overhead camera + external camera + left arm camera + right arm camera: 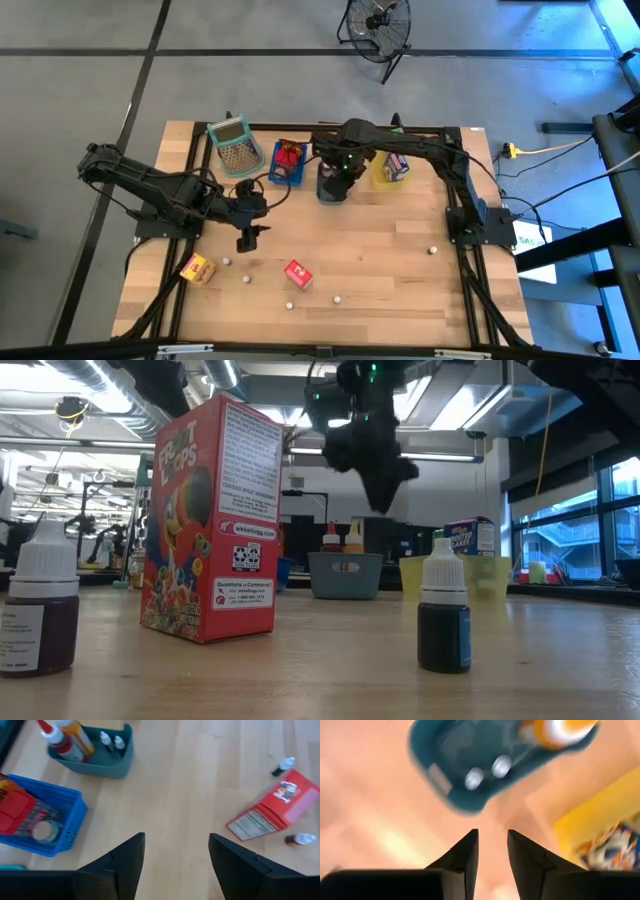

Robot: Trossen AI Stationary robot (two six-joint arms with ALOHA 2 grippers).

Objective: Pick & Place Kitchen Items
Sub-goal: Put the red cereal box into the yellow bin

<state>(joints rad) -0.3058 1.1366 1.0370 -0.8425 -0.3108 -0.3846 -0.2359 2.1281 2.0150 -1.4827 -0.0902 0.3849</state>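
Two cartons are lying loose on the table (400, 270): a red carton (298, 273) and a yellow-orange carton (198, 268), with five tiny white-capped bottles (338, 298) scattered around. Left gripper (248, 238) is hovering spread, empty; right gripper (333, 190) (above the grey tray (107, 762)) is hanging slightly parted, holding nothing.

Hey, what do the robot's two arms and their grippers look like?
Both arms are dark, jointed, with black cables along them. The left gripper has two flat, wedge-shaped black fingers; the right gripper has the same, tapering to points. Green lights glow on the right arm near its wrist.
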